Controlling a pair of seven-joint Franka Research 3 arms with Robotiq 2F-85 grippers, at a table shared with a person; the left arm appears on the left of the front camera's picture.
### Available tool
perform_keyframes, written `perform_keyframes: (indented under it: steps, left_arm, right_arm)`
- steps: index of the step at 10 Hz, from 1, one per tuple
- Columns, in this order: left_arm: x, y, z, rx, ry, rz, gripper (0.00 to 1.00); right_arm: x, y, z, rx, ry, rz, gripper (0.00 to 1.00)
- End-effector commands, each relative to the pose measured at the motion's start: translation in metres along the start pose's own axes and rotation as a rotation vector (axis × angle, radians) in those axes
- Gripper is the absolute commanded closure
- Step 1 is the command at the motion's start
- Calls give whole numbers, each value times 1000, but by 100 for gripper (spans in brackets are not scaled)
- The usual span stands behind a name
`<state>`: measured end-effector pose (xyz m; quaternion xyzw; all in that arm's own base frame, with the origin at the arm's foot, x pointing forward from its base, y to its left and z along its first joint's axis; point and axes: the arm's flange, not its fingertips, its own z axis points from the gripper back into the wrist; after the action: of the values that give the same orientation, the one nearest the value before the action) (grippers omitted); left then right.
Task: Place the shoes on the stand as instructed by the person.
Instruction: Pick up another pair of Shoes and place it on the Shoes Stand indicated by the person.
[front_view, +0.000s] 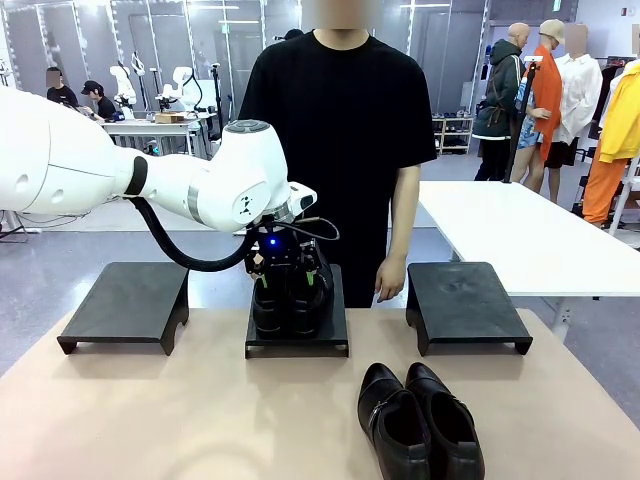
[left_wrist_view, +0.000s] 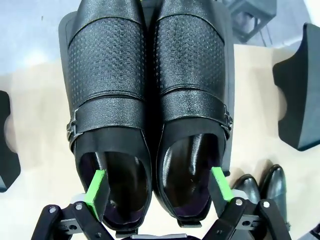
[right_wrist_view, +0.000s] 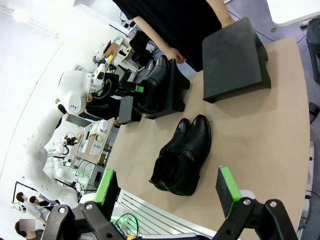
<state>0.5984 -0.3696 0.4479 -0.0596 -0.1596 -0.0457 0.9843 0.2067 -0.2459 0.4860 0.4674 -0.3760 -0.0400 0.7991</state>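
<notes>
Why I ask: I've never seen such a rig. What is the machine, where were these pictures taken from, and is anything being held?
It is a robot with two white arms at a table, facing a person. The front picture looks across the table; the other two come from cameras on each wrist, looking along the jaws. A left stand, a middle stand and a right stand sit in a row. The left arm reaches to the middle stand, where a pair of black shoes rests; its jaws stand open at the heels, clamping nothing. On the right arm, the jaws, also open and empty, point toward a second black pair lying on the table.
</notes>
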Motion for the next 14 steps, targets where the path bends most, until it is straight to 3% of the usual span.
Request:
perform_keyframes:
  steps: [1,3,5,8,13,14]
  left_arm:
    - [0,0,0,0,0,0,0]
    - [-5,25,47,-75,84,-60,0]
    - [-40,71,91,-235,179,-98,0]
    - [-85,157,136,-390,147,-207,0]
    - [-182,354,168,-857,-15,-176,0]
    - [-203,391,168,-951,-85,-153,0]
  right_arm:
    - [0,0,1,10,-11,21,0]
    - [0,0,1,10,-11,21,0]
    - [0,0,1,10,-11,21,0]
    - [0,0,1,10,-11,21,0]
    - [0,0,1,10,-11,21,0]
    - [0,0,1,10,-11,21,0]
